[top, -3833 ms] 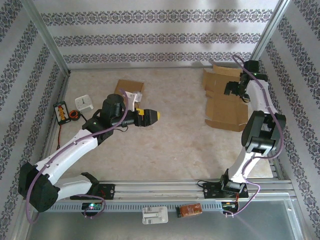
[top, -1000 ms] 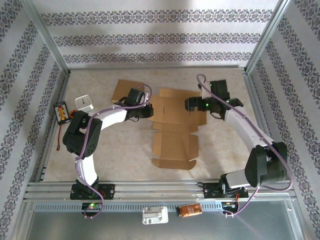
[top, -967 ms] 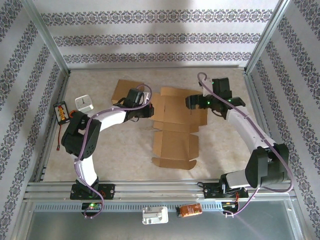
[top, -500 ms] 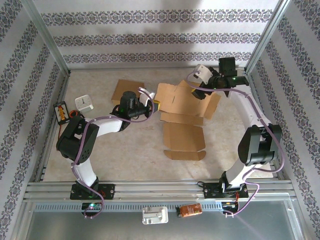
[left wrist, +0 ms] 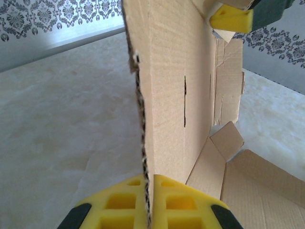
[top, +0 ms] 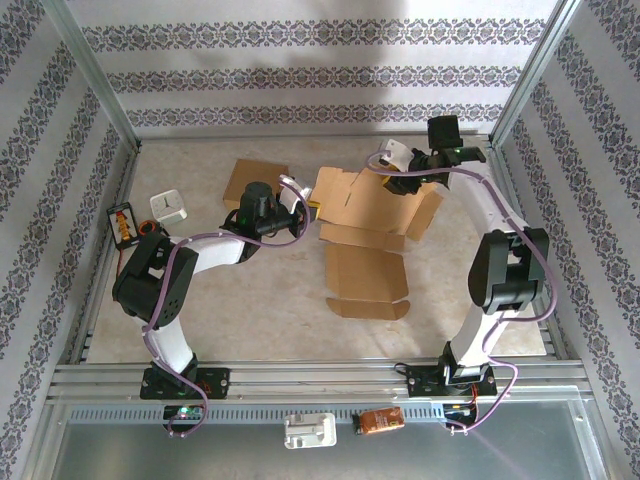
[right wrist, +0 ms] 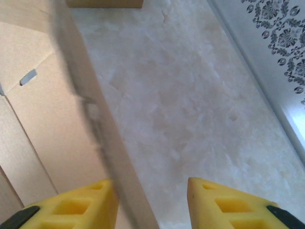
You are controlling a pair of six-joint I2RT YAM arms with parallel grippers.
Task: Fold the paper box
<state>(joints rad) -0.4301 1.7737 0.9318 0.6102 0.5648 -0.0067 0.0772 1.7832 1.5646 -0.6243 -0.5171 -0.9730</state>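
My left gripper [left wrist: 148,185] is pinched tight on the left edge of the paper box [top: 362,212] mid-table, lifting that panel for the fold, while my right gripper [right wrist: 150,188] straddles the opposite flap, fingers apart, not yet clamped, ready to brace it, I reckon.

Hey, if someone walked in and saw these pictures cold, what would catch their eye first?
A big unfolded paper box sprawls mid-table, its far part raised off the surface. The left gripper has its jaws shut on the box's raised left edge, while the right gripper stands with jaws apart astride a flap edge on the box's far side. Patterned wallpaper lines the enclosure walls.
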